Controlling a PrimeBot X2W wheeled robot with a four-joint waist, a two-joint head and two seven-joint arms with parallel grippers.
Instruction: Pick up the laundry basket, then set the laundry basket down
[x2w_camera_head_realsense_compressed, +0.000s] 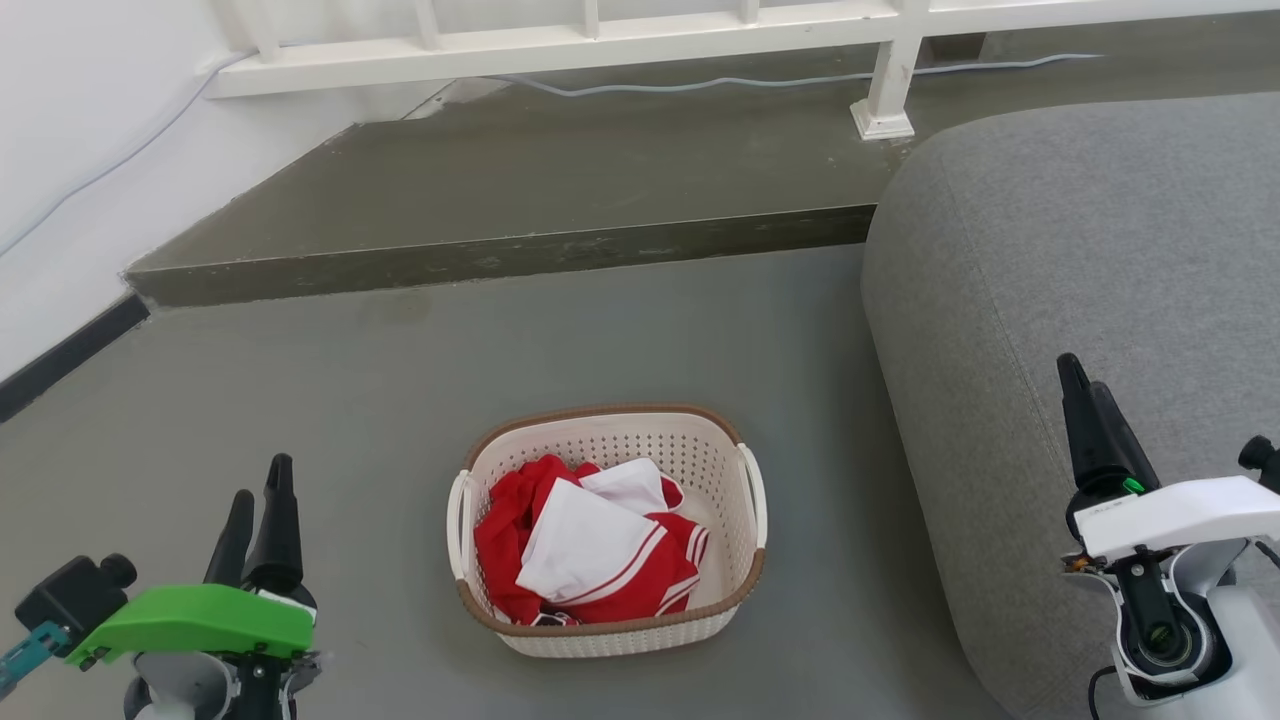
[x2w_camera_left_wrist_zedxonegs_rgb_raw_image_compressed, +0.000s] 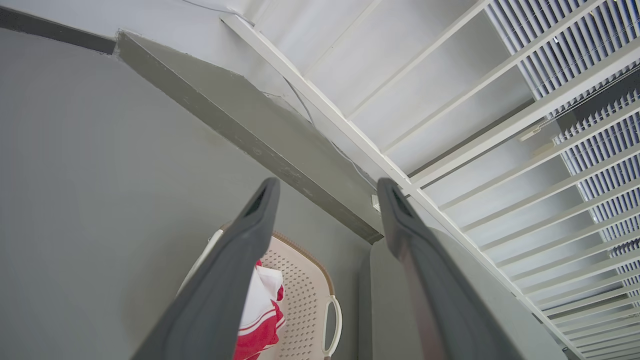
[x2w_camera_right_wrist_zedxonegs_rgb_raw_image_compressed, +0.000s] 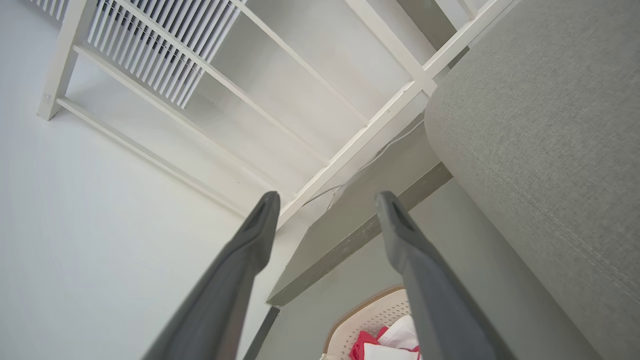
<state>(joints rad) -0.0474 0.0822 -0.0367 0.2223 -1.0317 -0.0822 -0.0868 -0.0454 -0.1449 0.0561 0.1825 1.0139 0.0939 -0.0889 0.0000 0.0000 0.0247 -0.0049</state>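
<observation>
1. The laundry basket (x2w_camera_head_realsense_compressed: 620, 442) sits flat on the grey floor (x2w_camera_head_realsense_compressed: 350, 400), roughly mid-frame in the head view. It's just left of the grey sofa (x2w_camera_head_realsense_compressed: 1080, 280), with a strip of floor between them.
2. Inside is a heap of red and white clothes (x2w_camera_head_realsense_compressed: 590, 550) (sporty-looking, with stripes), lying below the brown rim. Nothing is touching the white loop handles (x2w_camera_head_realsense_compressed: 757, 497).
3. The left gripper (x2w_camera_head_realsense_compressed: 262, 480) hangs low off the basket's left side, well apart from it. In the left wrist view its fingers are spread with a clear gap and nothing between them, and part of the basket shows low down between them.
4. The right gripper (x2w_camera_head_realsense_compressed: 1083, 375) is over on the right, in front of the sofa and also clear of the basket. In the right wrist view its two fingers are spread and empty too.
5. Behind the basket there's a raised step (x2w_camera_head_realsense_compressed: 500, 180). A white railing (x2w_camera_head_realsense_compressed: 560, 45) runs along the back, and a cable (x2w_camera_head_realsense_compressed: 700, 82) trails on the step below it.
</observation>
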